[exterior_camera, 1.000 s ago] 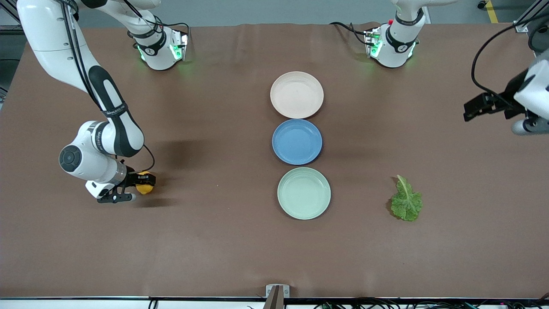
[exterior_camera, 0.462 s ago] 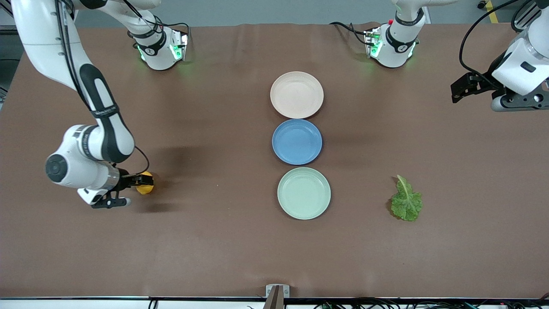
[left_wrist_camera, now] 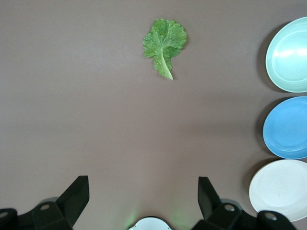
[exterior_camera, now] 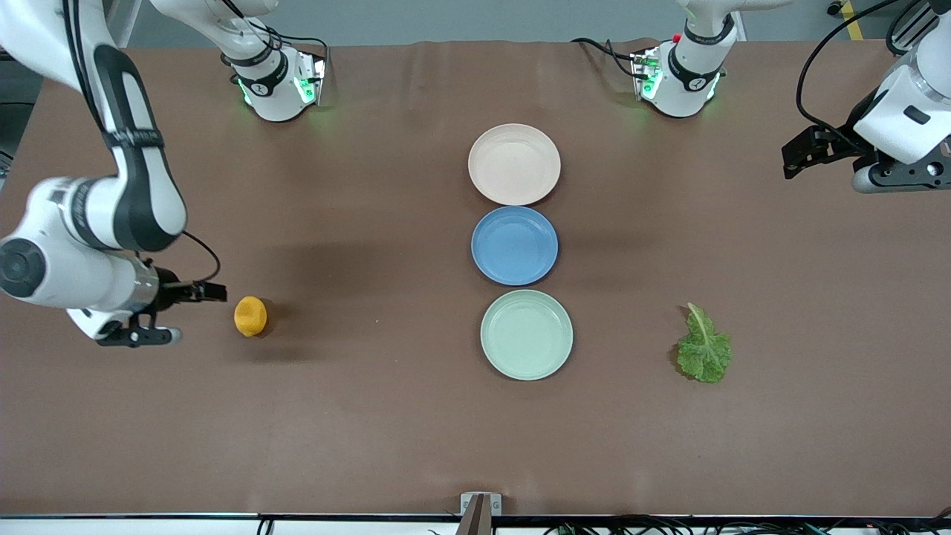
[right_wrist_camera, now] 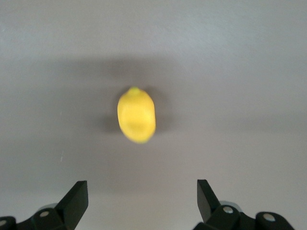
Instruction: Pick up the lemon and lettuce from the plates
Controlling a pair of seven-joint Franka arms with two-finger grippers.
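The lemon (exterior_camera: 250,316) lies on the bare table toward the right arm's end, off the plates; it also shows in the right wrist view (right_wrist_camera: 136,115). My right gripper (exterior_camera: 212,292) is open and empty, raised well clear of the lemon; in its wrist view (right_wrist_camera: 142,194) nothing is between the fingers. The lettuce (exterior_camera: 703,347) lies flat on the table toward the left arm's end, also in the left wrist view (left_wrist_camera: 164,45). The beige-pink plate (exterior_camera: 514,163) and mint plate (exterior_camera: 526,334) are empty. My left gripper (exterior_camera: 796,152) is open and empty, high over the table's edge (left_wrist_camera: 141,191).
A blue plate (exterior_camera: 514,245) stands empty between the two pale plates, all three in one row down the middle. The arm bases (exterior_camera: 278,82) (exterior_camera: 680,74) stand at the table's edge farthest from the front camera. All three plates show in the left wrist view (left_wrist_camera: 288,127).
My right gripper opened, let go of the lemon and drew back toward the right arm's end; the lemon stays on the table. My left arm shifted a little, then held still.
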